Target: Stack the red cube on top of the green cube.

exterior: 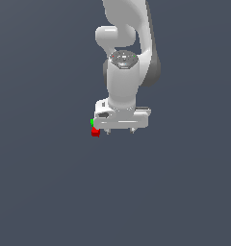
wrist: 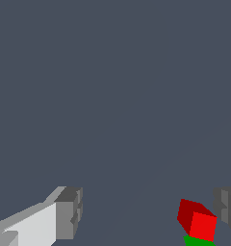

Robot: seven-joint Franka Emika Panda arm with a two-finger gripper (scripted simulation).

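Observation:
The red cube (exterior: pixel 95 131) lies on the dark floor at the exterior view's left of my white gripper (exterior: pixel 120 130). The green cube (exterior: pixel 92 122) sits right beside it, partly hidden by the gripper body. In the wrist view the red cube (wrist: pixel 197 221) shows between the two grey fingers (wrist: pixel 69 214), close to one of them. The green cube (wrist: pixel 199 241) adjoins it and is cut off by the frame edge. My gripper (wrist: pixel 148 211) is open and holds nothing. It hangs well above the floor beside the cubes.
A plain dark grey floor (exterior: pixel 50 192) is all around. The white arm (exterior: pixel 124 57) rises behind the gripper.

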